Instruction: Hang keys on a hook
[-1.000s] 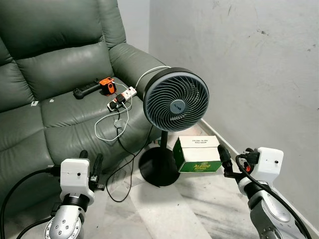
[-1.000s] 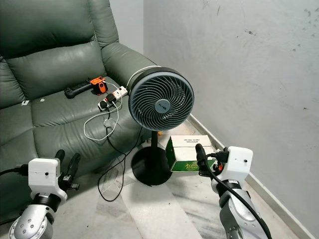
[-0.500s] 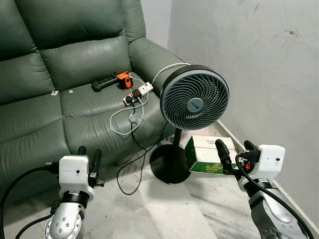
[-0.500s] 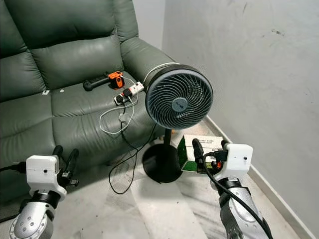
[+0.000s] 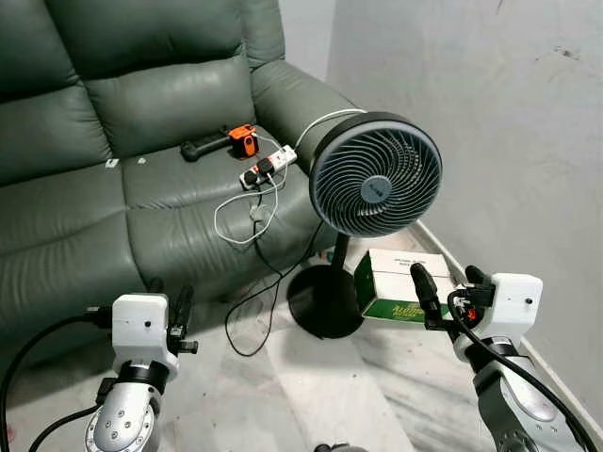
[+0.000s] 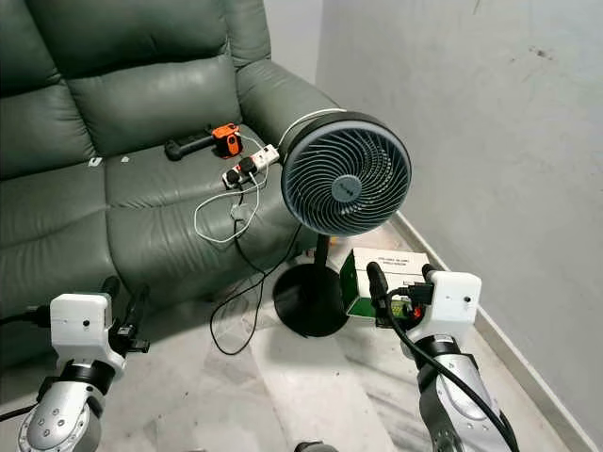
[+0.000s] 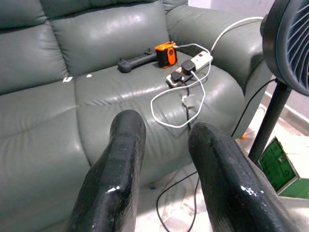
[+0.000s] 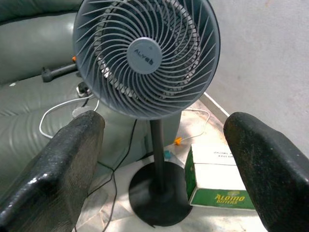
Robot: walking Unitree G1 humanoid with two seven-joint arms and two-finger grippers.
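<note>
Left gripper: low on the near left, held out over the floor, pointing at the sofa. Fingers have a narrow gap between them, nothing in it.
Right gripper: low on the near right, aimed at the fan. Fingers spread wide apart, holding nothing.
Keys: can't make any out for sure. Closest thing to a candidate is the orange and black item on the sofa seat, but it's too small to tell what it is.
Hook: can't spot one on the bit of wall at the right.
Sofa: dark green leather, takes up the far left, with its armrest next to the fan.
Black handle thing: lying on the seat cushion, touching the orange item.
Power strip: white, on the seat just right of the orange item, with black plugs in it and a white cable looping toward the seat's front edge.
Fan: black pedestal fan on the floor between sofa and wall, grille facing the robot, round base on the floor.
Box: green and white carton on the floor, just right of the fan base, near the wall.
Floor: pale marble-looking tile, with a black cable trailing down off the sofa.
</note>
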